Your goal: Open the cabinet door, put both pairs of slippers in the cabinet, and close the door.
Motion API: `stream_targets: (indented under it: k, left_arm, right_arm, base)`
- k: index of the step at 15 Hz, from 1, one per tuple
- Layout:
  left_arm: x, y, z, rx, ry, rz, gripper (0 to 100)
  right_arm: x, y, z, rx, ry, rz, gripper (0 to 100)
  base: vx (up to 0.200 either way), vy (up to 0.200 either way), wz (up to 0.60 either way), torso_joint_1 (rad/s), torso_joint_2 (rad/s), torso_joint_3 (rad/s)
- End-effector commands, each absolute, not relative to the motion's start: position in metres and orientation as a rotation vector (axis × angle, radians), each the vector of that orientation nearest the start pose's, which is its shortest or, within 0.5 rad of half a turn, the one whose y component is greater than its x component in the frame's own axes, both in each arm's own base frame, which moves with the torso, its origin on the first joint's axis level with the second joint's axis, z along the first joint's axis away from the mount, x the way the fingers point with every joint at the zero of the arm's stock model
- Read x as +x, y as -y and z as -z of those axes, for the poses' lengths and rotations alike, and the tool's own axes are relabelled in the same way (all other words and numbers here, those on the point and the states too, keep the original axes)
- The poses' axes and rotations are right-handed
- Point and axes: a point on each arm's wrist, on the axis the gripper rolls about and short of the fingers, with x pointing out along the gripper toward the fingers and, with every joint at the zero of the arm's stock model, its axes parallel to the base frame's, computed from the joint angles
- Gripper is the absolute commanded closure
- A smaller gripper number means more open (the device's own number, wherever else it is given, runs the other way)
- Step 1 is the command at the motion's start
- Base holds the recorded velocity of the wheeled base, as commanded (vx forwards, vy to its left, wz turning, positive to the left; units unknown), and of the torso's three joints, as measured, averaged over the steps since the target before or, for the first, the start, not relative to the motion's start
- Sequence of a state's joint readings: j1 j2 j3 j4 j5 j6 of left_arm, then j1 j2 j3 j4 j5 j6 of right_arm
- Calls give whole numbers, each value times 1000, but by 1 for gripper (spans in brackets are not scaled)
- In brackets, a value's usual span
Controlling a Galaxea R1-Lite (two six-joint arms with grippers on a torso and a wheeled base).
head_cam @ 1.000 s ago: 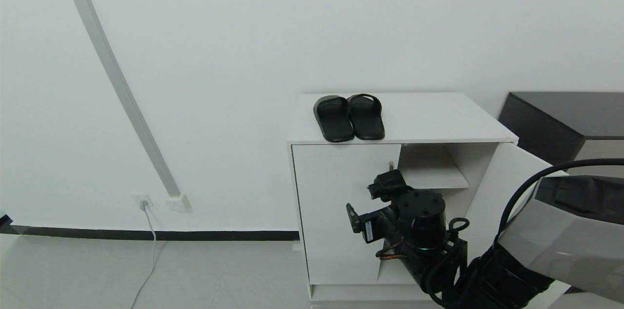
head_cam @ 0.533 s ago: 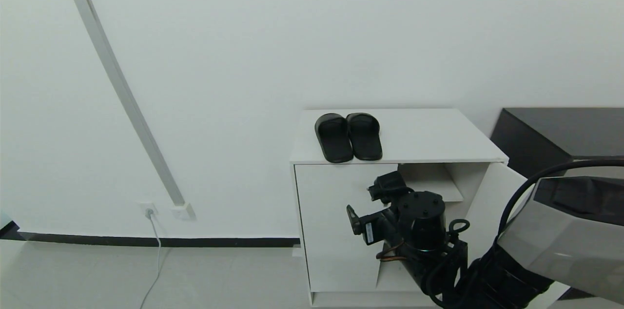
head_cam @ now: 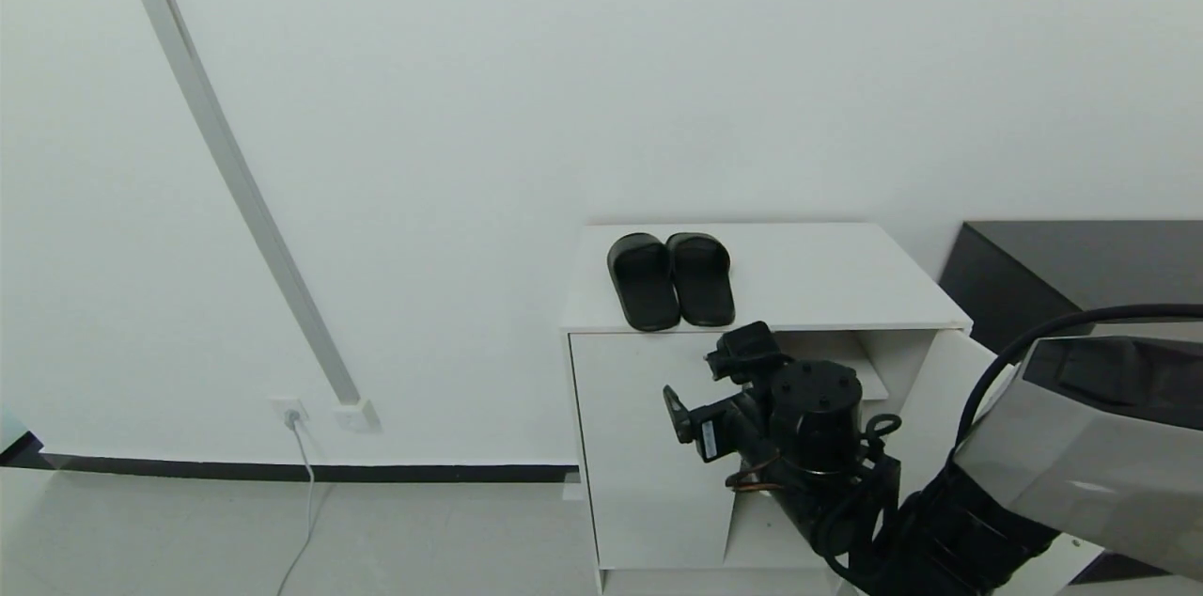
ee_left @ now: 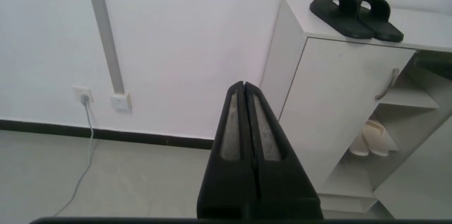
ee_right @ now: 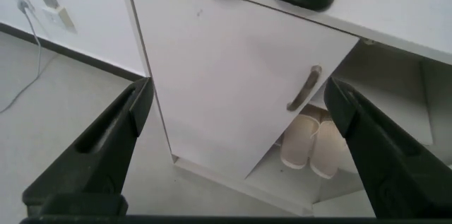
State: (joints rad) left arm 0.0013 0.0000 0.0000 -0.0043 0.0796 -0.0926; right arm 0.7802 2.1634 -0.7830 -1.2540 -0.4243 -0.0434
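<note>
A pair of black slippers [head_cam: 670,279] lies side by side on top of the white cabinet [head_cam: 827,276], near its left end. The cabinet's left door [head_cam: 644,446] is closed and its right door [head_cam: 940,389] is swung open. A pair of white slippers [ee_right: 311,143] stands on the lower shelf inside, also seen as white slippers [ee_left: 374,139] in the left wrist view. My right gripper [ee_right: 240,146] is open and empty, in front of the closed door's handle [ee_right: 304,88] and apart from it. My left gripper [ee_left: 244,90] is shut on nothing, well off to the cabinet's left.
A dark low cabinet [head_cam: 1081,267] stands to the right of the white one. On the wall to the left are a slanted grey conduit [head_cam: 235,173] and a socket with a cable [head_cam: 287,413] running down to the floor. Bare floor lies left of the cabinet.
The head camera has moved, so the cabinet sits lower in the picture. Against the cabinet my right wrist now looks higher, near the top edge. The black slippers have kept their place.
</note>
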Motion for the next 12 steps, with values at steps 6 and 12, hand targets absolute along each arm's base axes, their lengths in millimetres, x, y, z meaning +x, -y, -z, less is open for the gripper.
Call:
stream_targets:
  k: [6, 12]
  left_arm:
    - [-23, -2, -76, -91, 8, -80, 100]
    - [-23, -2, -76, -91, 8, -80, 100]
  right_arm:
    - [318, -286, -133, -50, -144, -192, 0]
    - [330, -288, -117, -37, -168, -167, 0]
  base:
    - [0, 0, 0, 0, 0, 0]
    - [200, 0, 0, 3, -1, 2]
